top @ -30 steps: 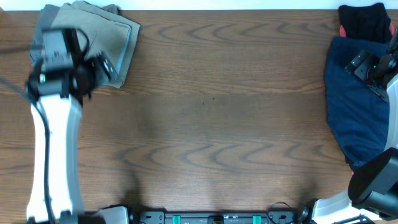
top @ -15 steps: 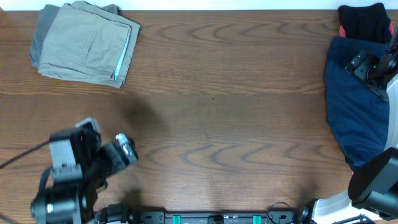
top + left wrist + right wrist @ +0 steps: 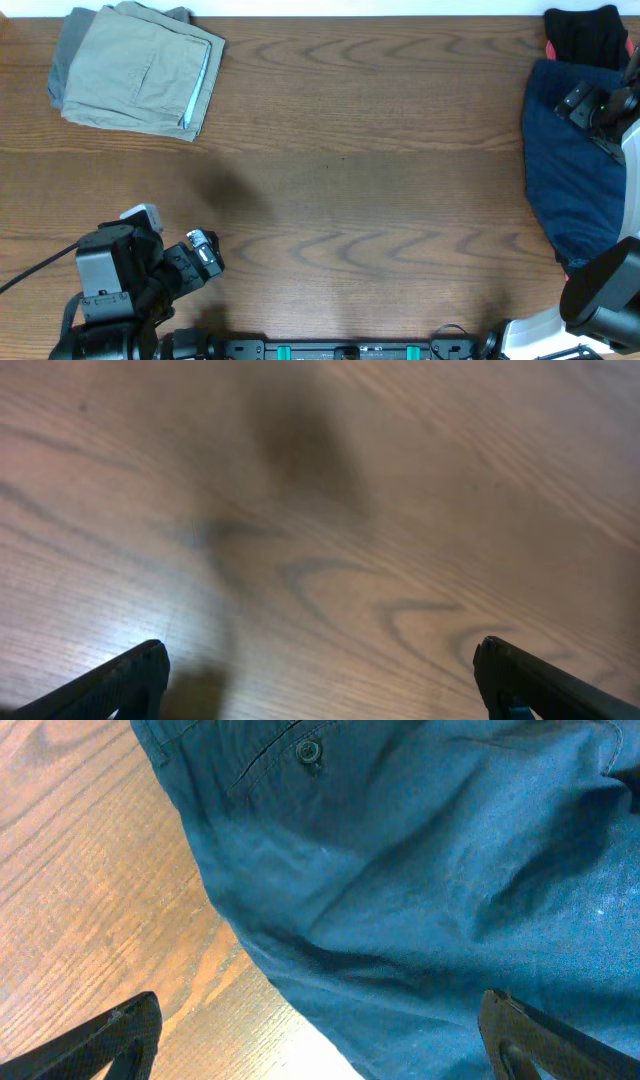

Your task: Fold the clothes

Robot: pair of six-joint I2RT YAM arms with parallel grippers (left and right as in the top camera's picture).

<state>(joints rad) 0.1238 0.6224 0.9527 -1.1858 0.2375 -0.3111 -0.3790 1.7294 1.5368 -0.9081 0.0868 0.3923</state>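
Overhead: folded khaki shorts (image 3: 135,72) lie at the tabletop's (image 3: 350,150) far left corner; the navy garment (image 3: 565,190) and black garment (image 3: 587,35) lie at its right edge. Left wrist: left hand (image 3: 320,665) spread wide over bare wood. Right wrist: right hand (image 3: 320,1030) spread wide (holding nothing) above the navy garment's button (image 3: 308,751).

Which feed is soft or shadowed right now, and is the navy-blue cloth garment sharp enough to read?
Left wrist: the brown wooden table is soft, with a diffuse dark shadow near top centre. Right wrist: the navy-blue cloth garment is crisp, button and seams legible; a white blown-out patch at the bottom edge. Overhead: evenly lit, sharp, faint shadow left of centre.
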